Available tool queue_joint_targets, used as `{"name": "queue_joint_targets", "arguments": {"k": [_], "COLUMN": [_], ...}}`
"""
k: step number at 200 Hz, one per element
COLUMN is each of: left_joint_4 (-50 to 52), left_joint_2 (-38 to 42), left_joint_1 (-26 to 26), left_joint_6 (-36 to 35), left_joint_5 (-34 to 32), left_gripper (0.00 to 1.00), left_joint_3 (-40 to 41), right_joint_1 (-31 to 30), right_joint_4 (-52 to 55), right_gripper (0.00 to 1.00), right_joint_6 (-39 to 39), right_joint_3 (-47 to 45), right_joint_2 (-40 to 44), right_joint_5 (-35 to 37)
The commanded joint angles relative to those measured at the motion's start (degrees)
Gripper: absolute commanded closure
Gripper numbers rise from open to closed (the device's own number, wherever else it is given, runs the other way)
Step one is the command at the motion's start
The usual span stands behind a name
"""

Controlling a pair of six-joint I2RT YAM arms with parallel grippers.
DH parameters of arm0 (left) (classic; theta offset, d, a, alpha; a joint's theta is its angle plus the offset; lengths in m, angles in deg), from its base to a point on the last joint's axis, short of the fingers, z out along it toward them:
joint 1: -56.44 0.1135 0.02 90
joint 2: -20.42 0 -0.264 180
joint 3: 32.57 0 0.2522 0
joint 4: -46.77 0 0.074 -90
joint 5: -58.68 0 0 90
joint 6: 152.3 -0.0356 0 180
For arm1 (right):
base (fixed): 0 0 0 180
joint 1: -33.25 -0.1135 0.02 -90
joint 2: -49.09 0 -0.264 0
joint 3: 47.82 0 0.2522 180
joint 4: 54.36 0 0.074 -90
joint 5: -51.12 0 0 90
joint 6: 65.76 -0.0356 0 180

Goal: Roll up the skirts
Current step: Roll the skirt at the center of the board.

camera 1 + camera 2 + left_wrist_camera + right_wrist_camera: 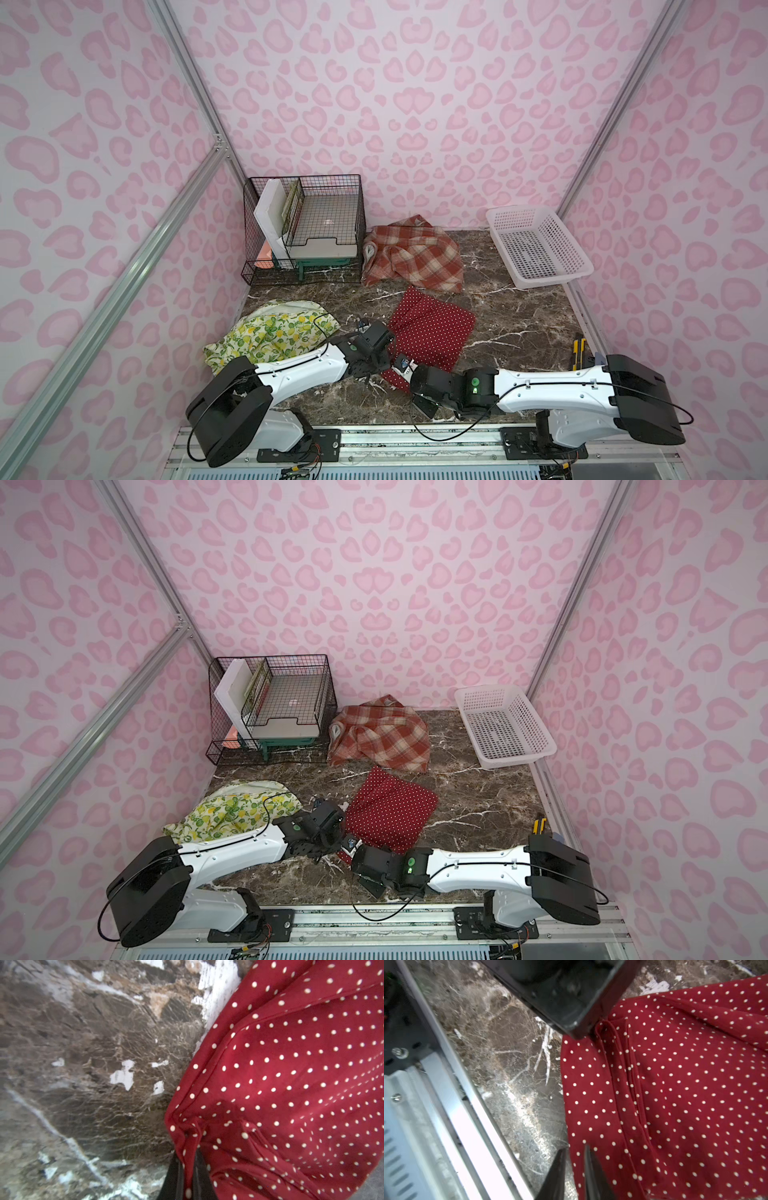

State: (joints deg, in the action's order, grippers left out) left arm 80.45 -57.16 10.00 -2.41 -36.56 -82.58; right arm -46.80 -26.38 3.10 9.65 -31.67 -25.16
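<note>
Left wrist view shows the left gripper (187,1159) clamped tight on a bunched corner of the red polka-dot skirt (291,1076). The cloth gathers into pleats where the black fingers (175,1178) pinch it. That grip reads as an anchor, fixing the near corner so the fabric cannot slide on the smooth marble table (83,1064). In the right wrist view the right gripper (574,1155) sits a little further along the same near edge. Its fingers are parted by a narrow gap, with the hem lying in or just beside it. Nothing looks pinched there, so this gripper appears free of the cloth. In both top views the red skirt lies folded into a rough square near the middle of the table. Its near corner is drawn toward the two wrists meeting over it, which suggests the pair are placed to start a roll from that edge. The plaid skirt (413,253) lies rumpled at the back beside the wire rack (303,224), and the lemon skirt (270,332) is heaped at the robot's left. Both are well apart from the grippers and unrolled. The white basket (565,241) stands at the back right corner with nothing in it, probably waiting for finished rolls.
</note>
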Motion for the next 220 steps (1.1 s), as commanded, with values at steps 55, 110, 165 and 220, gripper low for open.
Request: {"name": "queue_joint_targets", "arguments": {"k": [55,110,165,220], "left_joint_4": [0.1,-2.2,-3.2,4.3], "left_joint_2": [1.2,0.5,-0.7,6.7], "left_joint_1": [1.8,3.3,4.9,7.4], "left_joint_6": [-1.1,-2.3,-3.8,-5.1], "left_joint_5": [1.5,4.4,7.1,3.0], "left_gripper": [1.00,1.00,1.00,0.14], "left_joint_3": [1.1,1.6,0.5,-0.9], "right_joint_1": [-1.4,-1.7,-1.9,8.6], "right_joint_4": [-4.8,2.3,7.5,-0.4], "right_gripper": [0.42,0.46,0.91,1.00], "right_joint_6": [4.8,-1.2,-2.2,-2.7], "right_joint_3": [-0.3,1.4,3.9,0.9], "right_joint_2": [-9.9,-14.7,-19.0,-8.2], "right_joint_5": [5.0,11.5,6.1,-24.8]}}
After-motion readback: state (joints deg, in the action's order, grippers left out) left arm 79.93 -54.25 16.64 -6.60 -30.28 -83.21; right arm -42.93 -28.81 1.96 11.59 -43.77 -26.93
